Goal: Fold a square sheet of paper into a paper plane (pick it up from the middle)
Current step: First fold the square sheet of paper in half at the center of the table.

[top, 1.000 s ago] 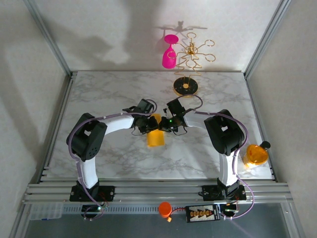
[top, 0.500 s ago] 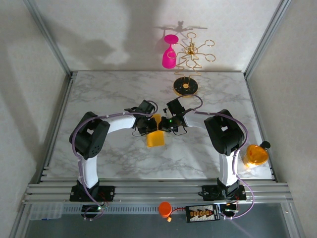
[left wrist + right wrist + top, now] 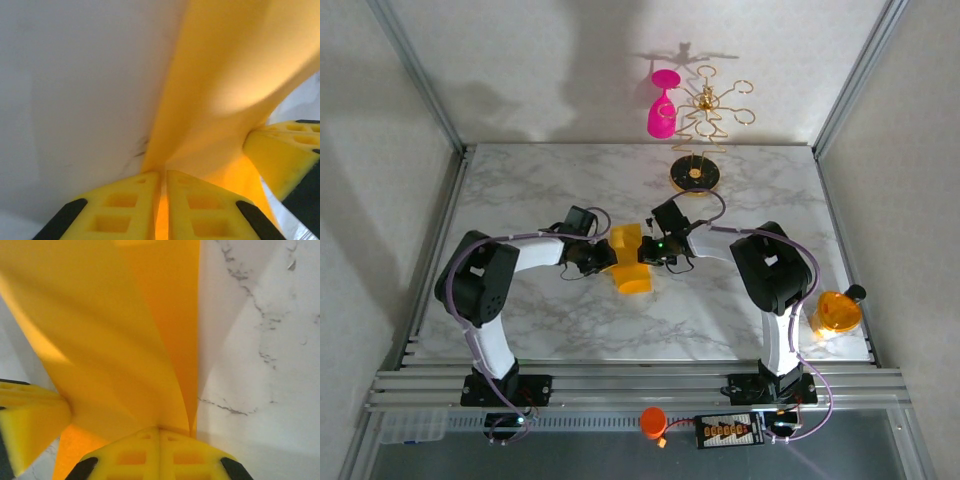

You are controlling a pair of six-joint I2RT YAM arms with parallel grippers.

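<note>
The square sheet of paper (image 3: 630, 262), orange-yellow, rests on the marble table (image 3: 520, 190) near its middle, bent into a curved fold. My left gripper (image 3: 605, 257) pinches its left edge and my right gripper (image 3: 642, 251) pinches its right edge. In the left wrist view the sheet (image 3: 235, 75) rises out of the nearly touching jaws of the left gripper (image 3: 162, 172), and a right finger (image 3: 280, 155) shows beside it. In the right wrist view the right gripper (image 3: 159, 428) is shut on the paper (image 3: 115, 330), with a left finger (image 3: 30, 415) at the lower left. The paper plane is out of view.
A gold stand (image 3: 695, 175) rises at the back of the table, with a pink wine glass (image 3: 662, 110) hanging on it. A round orange disc (image 3: 837, 312) sits by the right edge. An orange cap (image 3: 653, 422) lies on the front rail.
The left arm has swung to the left, its gripper still on the paper. The sheet has spread wider between the two grippers. The right arm has barely moved.
</note>
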